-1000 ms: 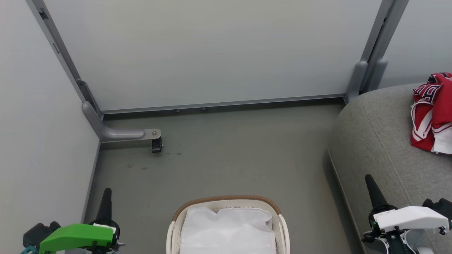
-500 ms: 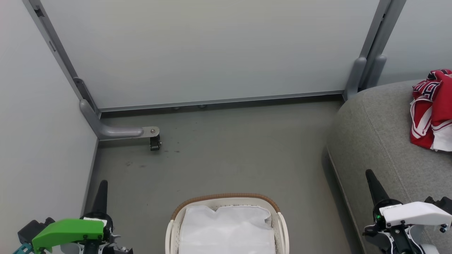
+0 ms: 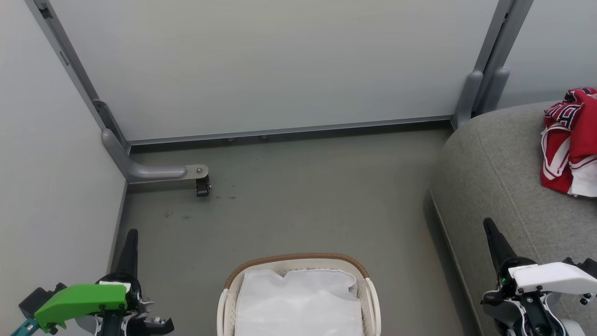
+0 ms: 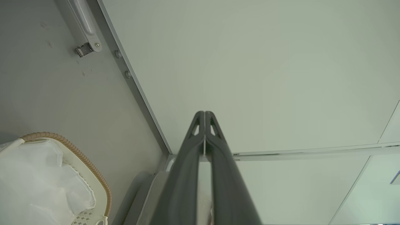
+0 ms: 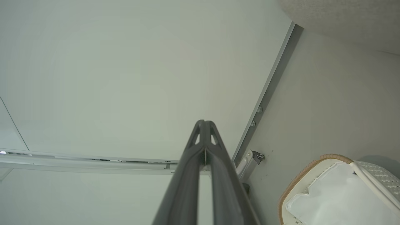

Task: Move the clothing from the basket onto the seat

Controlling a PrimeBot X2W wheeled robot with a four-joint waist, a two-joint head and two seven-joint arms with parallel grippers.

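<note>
Head view: clothing (image 3: 566,144) sits on seat (image 3: 494,186); left claw (image 3: 132,232), right claw (image 3: 487,221) closed, empty; reaching again risks snagging basket (image 3: 298,257) lining (image 3: 298,298).

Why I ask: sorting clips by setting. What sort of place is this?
Likely a partitioned test booth staged as a home: pale panels, a castor foot, grey seat, laundry basket.
</note>
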